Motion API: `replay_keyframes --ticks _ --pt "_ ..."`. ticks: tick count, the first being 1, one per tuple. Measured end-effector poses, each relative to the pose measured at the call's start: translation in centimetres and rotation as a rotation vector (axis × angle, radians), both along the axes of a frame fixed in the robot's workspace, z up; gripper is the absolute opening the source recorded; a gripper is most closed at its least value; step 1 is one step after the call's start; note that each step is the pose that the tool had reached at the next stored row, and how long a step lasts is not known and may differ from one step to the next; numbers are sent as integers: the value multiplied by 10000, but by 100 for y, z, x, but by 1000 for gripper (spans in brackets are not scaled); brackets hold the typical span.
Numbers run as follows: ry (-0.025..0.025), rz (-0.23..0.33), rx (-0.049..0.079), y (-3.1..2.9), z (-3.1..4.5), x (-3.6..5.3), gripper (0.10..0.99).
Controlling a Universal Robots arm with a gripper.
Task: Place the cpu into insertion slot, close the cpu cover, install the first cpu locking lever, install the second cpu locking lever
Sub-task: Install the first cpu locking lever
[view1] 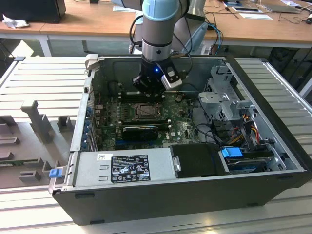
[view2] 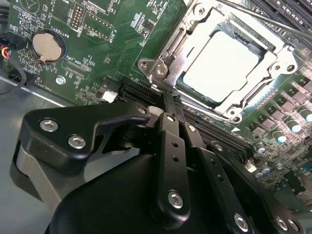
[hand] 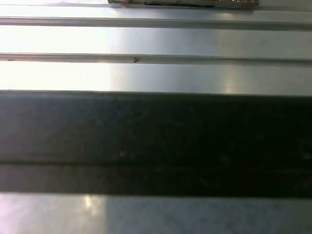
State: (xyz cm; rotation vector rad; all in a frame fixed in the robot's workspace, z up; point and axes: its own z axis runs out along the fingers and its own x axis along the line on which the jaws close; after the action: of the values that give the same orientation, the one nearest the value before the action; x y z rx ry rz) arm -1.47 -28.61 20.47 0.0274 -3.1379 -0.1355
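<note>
The cpu (view2: pixel 222 66) lies with its silver top up in the insertion slot (view1: pixel 145 111) on the green motherboard. The silvery cpu cover (view2: pixel 181 46) lies flat over it and frames the chip through its window. A thin metal lever rod (view2: pixel 263 20) runs along one side of the socket. My gripper (view2: pixel 169 100) is shut with nothing between its fingers (view2: pixel 171 146), and its tips sit just off the socket's corner screw (view2: pixel 160 71). In the exterior view the gripper (view1: pixel 148 93) hangs low inside the open case, right behind the slot.
The black computer case (view1: pixel 161 200) lies open on a ribbed metal table (hand: pixel 156 44). A long black expansion card (view1: pixel 140 130) lies in front of the slot, memory slots (view2: pixel 287 9) beside it. Drive cage and cables (view1: pixel 229 105) fill the exterior view's right. A coin battery (view2: pixel 47 46) sits on the board.
</note>
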Motion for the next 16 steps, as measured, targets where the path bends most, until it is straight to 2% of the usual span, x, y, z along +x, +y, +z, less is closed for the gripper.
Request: replay_keyframes --ticks 6,11,15,16 --pt "1 -2 -44 -5 -34 -1 106" --pt "0 -1 24 -4 -35 4 106" --pt "0 -1 23 -4 34 5 106" --pt "-1 -2 25 -4 92 5 106"
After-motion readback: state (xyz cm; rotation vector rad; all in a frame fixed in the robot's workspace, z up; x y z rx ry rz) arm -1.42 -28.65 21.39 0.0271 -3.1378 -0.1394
